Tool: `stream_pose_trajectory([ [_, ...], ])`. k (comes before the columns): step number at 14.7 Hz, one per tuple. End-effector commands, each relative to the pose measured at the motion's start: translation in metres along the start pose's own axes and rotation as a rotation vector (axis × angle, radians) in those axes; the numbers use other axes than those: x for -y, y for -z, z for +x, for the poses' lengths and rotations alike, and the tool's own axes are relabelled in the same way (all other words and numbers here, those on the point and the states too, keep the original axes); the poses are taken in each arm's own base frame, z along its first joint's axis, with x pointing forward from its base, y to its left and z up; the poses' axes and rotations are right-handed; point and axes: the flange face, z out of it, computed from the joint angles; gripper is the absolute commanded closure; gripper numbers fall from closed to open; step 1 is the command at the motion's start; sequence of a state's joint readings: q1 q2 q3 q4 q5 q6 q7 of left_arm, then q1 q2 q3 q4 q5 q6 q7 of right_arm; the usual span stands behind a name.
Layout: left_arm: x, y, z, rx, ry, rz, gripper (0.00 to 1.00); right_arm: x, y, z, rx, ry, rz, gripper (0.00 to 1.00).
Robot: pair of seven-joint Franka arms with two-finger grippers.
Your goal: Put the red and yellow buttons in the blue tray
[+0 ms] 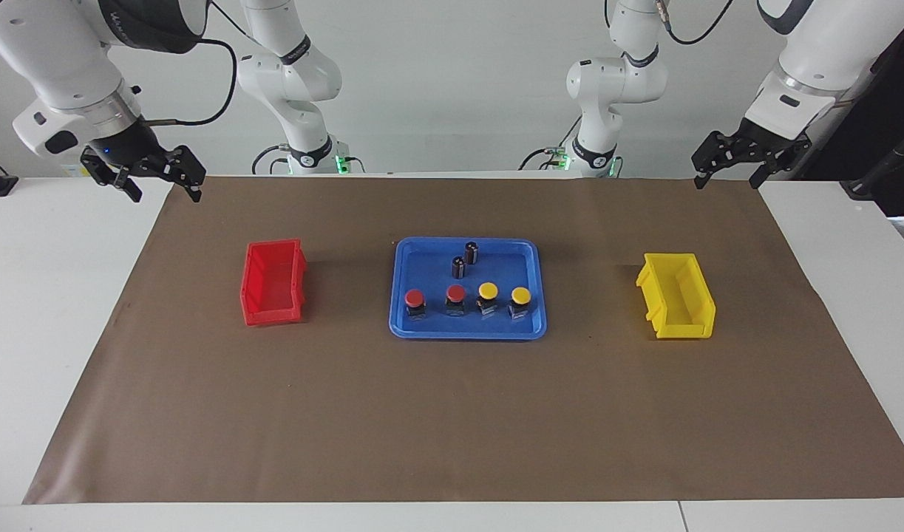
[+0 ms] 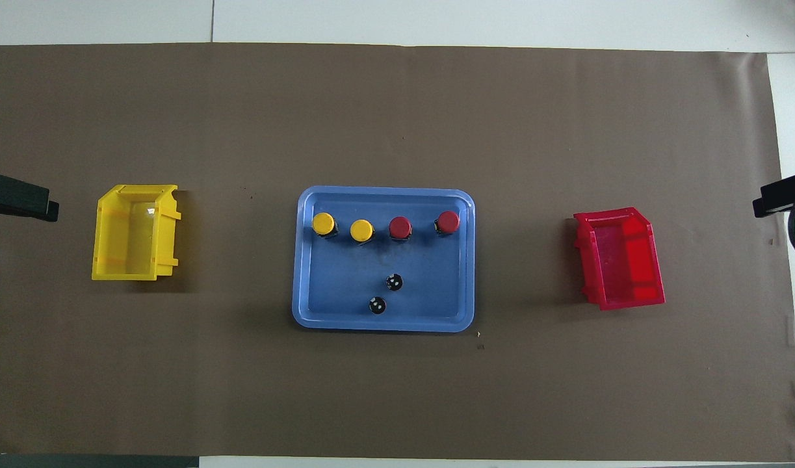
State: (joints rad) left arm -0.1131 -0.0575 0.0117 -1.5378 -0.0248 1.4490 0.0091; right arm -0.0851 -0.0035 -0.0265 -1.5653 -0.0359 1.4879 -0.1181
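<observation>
1. Buttons sit in a row inside the blue tray (image 1: 400,295): two red buttons (image 1: 415,298) toward the right arm's end and two yellow buttons (image 1: 521,295) toward the left arm's end, all upright on their black bases along the tray's edge farther from the robots.
2. Two dark capless cylinders (image 1: 471,251) stand in the same tray, nearer to the robots than the buttons, apart from the row.
3. The red bin (image 1: 274,284) lies on the brown mat (image 1: 452,421) toward the right arm's end, the yellow bin (image 1: 677,295) toward the left arm's end; both look empty, well apart from the tray.
4. The left gripper (image 1: 740,151) hangs in the air over the mat's edge at its own end, fingers spread and holding nothing.
5. The right gripper (image 1: 145,171) hangs over the mat's edge at its own end, fingers spread too, carrying nothing.
6. Judging by this layout, the task looks complete: all four buttons rest in the tray, and both arms sit clear of it, likely so that nothing gets knocked.
</observation>
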Motion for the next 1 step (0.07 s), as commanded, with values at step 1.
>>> stream_pose_trajectory([
  [1,-0.0083,0.0029,-0.0020,-0.005,-0.024,-0.020,0.00,0.0003,0.0053,-0.0021,0.002,0.013,-0.010,0.00],
])
